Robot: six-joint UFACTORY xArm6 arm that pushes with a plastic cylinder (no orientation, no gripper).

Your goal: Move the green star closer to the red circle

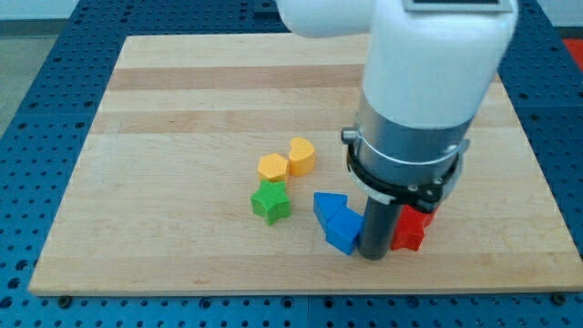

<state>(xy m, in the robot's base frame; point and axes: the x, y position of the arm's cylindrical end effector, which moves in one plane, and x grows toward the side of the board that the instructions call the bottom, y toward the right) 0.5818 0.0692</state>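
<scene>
The green star (271, 201) lies on the wooden board (182, 109), left of centre near the view's bottom. My tip (373, 256) rests on the board well to the star's right, between a blue block (343, 231) and red block pieces (410, 230). The rod and arm body hide most of the red pieces, so I cannot tell whether one of them is the red circle. The tip stands close against the blue block and the red pieces; contact cannot be made out.
An orange hexagon-like block (271, 167) and a yellow heart (302, 156) sit just above the green star. A blue triangle-like block (329, 204) lies against the other blue block. The large white arm body (428, 82) covers the board's right part.
</scene>
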